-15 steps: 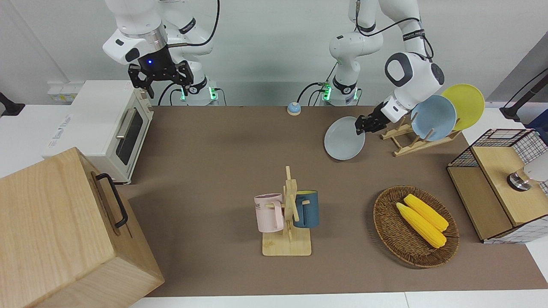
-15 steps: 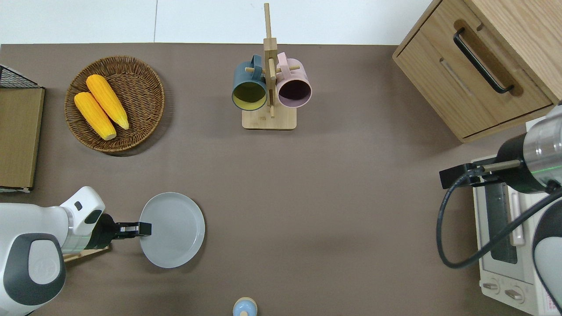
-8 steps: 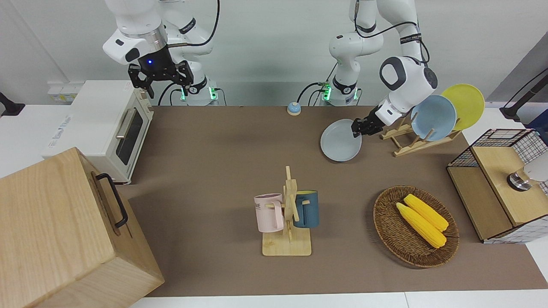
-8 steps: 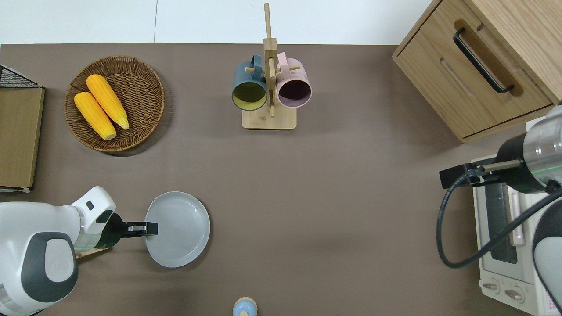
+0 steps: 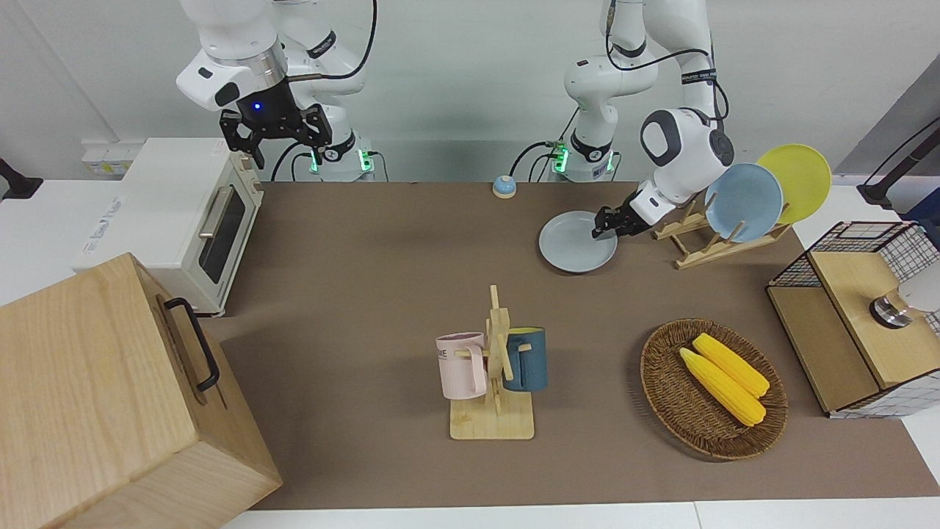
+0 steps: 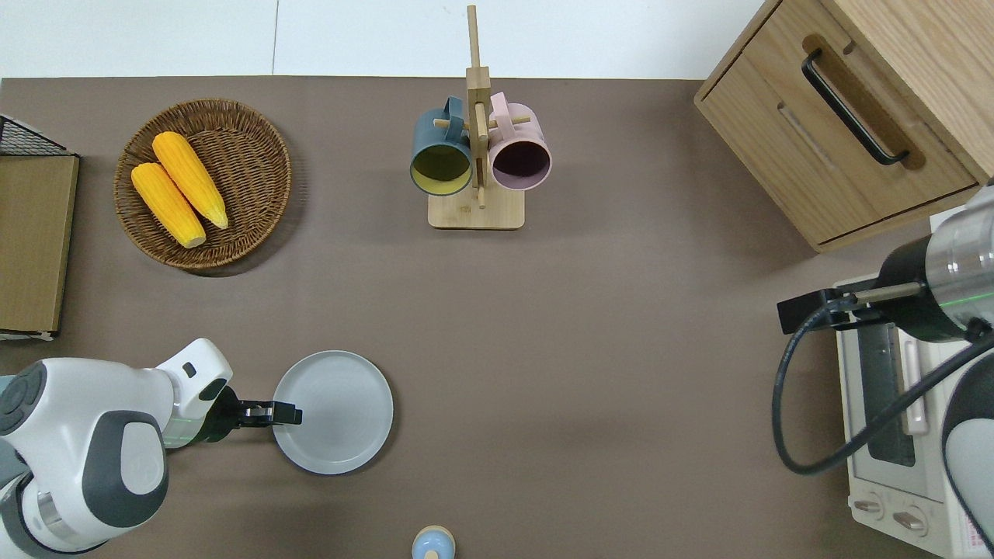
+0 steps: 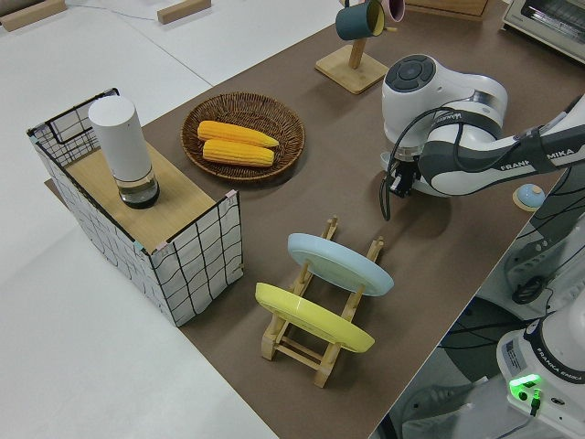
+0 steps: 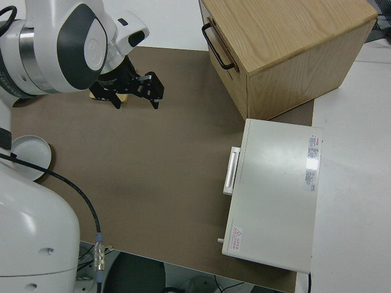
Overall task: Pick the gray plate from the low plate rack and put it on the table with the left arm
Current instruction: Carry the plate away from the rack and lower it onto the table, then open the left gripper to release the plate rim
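The gray plate (image 5: 578, 242) lies nearly flat, low at the brown table (image 5: 367, 257), beside the low plate rack (image 5: 705, 242) toward the table's middle. My left gripper (image 5: 604, 226) is opening at the plate's rim at the rack-side edge; in the overhead view the gripper (image 6: 283, 413) is still at the plate's edge. I cannot tell whether the plate touches the table. The rack (image 7: 315, 338) still holds a light blue plate (image 5: 743, 202) and a yellow plate (image 5: 797, 180). My right arm is parked, its gripper (image 5: 275, 136) open.
A mug stand with two mugs (image 5: 496, 367) stands mid-table. A wicker basket with corn (image 5: 712, 389) and a wire crate (image 5: 859, 316) sit toward the left arm's end. A toaster oven (image 5: 183, 220) and wooden cabinet (image 5: 110, 397) sit at the right arm's end. A small blue bell (image 5: 504, 186) is near the robots.
My left gripper has carried the gray plate away from the rack toward the table's middle and lowered it. The plate has gone from tilted to nearly flat. The right arm has not moved.
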You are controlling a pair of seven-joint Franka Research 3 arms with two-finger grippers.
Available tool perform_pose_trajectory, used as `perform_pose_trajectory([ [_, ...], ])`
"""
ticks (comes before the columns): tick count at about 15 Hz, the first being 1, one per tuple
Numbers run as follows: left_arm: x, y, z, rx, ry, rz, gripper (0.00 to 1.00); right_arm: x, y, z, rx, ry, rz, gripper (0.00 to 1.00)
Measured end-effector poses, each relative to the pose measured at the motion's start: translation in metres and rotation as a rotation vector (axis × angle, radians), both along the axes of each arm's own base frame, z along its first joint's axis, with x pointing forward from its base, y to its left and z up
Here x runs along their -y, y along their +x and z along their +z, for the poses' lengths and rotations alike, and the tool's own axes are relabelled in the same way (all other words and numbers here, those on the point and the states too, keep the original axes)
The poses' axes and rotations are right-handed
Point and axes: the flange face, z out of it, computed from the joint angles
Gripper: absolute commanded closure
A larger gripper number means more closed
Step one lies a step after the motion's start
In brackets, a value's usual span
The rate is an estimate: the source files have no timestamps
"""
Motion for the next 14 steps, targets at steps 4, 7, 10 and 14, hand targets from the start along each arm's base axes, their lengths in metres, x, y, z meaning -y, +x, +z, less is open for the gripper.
perform_pose_trajectory([
  [4, 0.001, 0.001, -0.001, 0.004, 0.003, -0.003, 0.0, 0.0, 0.0, 0.0, 0.0, 0.0, 0.0, 0.011],
  [7, 0.0, 0.002, -0.001, 0.011, 0.007, 0.0, 0.0, 0.0, 0.0, 0.0, 0.0, 0.0, 0.0, 0.011],
  [10, -0.001, 0.008, 0.005, 0.043, 0.029, -0.011, 0.0, 0.0, 0.0, 0.0, 0.0, 0.0, 0.0, 0.013],
  [14, -0.004, 0.034, 0.046, 0.11, 0.154, -0.041, 0.0, 0.0, 0.0, 0.0, 0.0, 0.0, 0.0, 0.013],
])
